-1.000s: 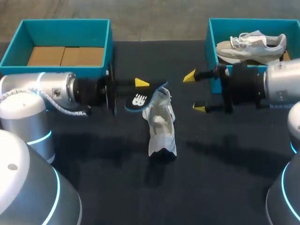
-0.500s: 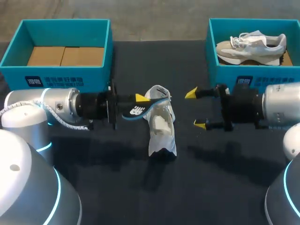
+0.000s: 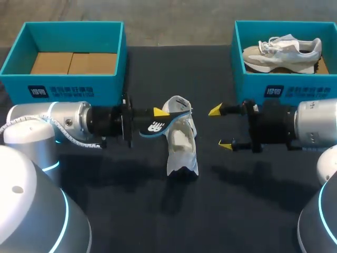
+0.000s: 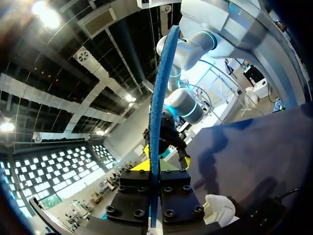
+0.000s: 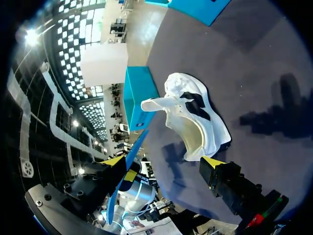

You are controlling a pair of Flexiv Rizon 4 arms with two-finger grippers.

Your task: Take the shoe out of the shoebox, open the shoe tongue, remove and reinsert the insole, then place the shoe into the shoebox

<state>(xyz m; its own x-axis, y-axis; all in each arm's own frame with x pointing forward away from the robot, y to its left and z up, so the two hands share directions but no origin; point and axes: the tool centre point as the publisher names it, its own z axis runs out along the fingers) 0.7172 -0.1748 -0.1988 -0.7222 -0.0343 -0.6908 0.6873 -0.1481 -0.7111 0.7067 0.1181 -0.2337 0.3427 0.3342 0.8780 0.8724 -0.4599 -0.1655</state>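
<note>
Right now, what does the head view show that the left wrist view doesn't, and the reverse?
Only the head view: both teal shoeboxes, the left shoebox lined with cardboard and the right shoebox holding a second shoe, plus the dark printed face of the insole. Only the left wrist view: the insole edge-on, a thin blue strip clamped between the fingers of the left gripper. Both: the insole, the white shoe on the table, of which the wrist view catches only a bit beside the gripper, and the open right gripper ahead.
</note>
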